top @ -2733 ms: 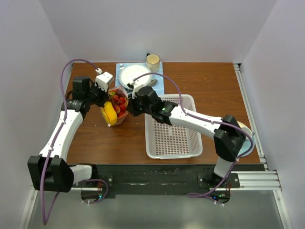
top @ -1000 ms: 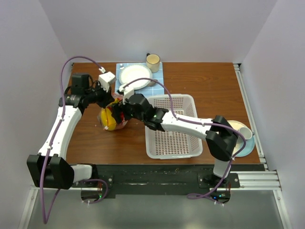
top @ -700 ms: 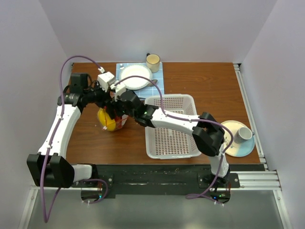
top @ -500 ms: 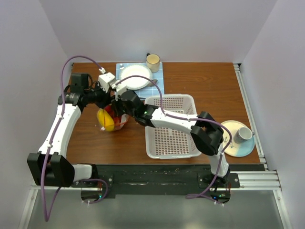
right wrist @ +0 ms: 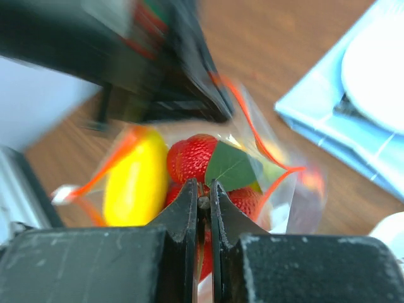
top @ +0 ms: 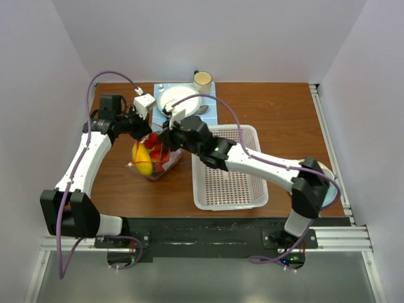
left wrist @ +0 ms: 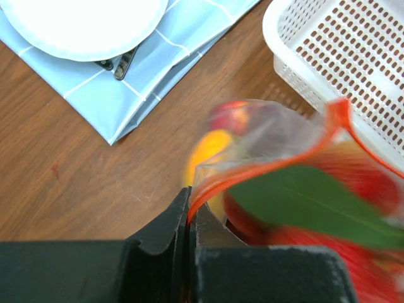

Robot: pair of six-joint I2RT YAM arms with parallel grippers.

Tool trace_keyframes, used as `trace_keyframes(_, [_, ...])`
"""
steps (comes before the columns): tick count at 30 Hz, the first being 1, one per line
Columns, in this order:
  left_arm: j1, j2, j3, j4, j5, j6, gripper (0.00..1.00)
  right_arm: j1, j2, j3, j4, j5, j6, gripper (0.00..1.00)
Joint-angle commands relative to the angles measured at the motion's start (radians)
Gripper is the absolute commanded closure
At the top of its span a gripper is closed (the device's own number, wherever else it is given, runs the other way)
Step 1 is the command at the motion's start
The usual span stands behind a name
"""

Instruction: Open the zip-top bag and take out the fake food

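Low in its frame my left gripper (left wrist: pixel 189 221) clenches the orange strip (left wrist: pixel 265 165) of the zip-top bag (left wrist: pixel 271 136), which sits just left of the white basket (left wrist: pixel 270 28), and my right gripper (right wrist: pixel 203 202) seems pinched on the stem of a red fake food (right wrist: pixel 192 158) in the bag's mouth, so I judge the bag open and that food due to be lifted out.

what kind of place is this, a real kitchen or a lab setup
Most likely a robot test cell, not a kitchen: plain white walls box in a wooden table, two arms are bolted to a metal frame at its near edge, and a white plate on a blue mat looks staged.
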Motion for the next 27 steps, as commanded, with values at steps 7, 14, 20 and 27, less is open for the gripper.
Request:
trace_keyframes(7, [-0.025, -0.014, -0.024, 0.058, -0.042, -0.022, 0.96, -0.019, -0.313, -0.099, -0.038, 0.059, -0.035, 1.0])
trace_keyframes(14, [-0.025, -0.028, 0.011, 0.029, -0.089, 0.014, 0.97, -0.085, -0.566, -0.233, -0.196, 0.284, -0.072, 1.0])
trace_keyframes(20, [-0.025, -0.045, 0.026, 0.009, -0.071, 0.011, 0.97, -0.141, -0.69, -0.366, -0.233, 0.445, -0.049, 1.0])
trace_keyframes(27, [-0.025, -0.059, 0.022, -0.003, -0.068, 0.014, 0.98, -0.139, -0.663, -0.419, -0.248, 0.501, 0.026, 1.0])
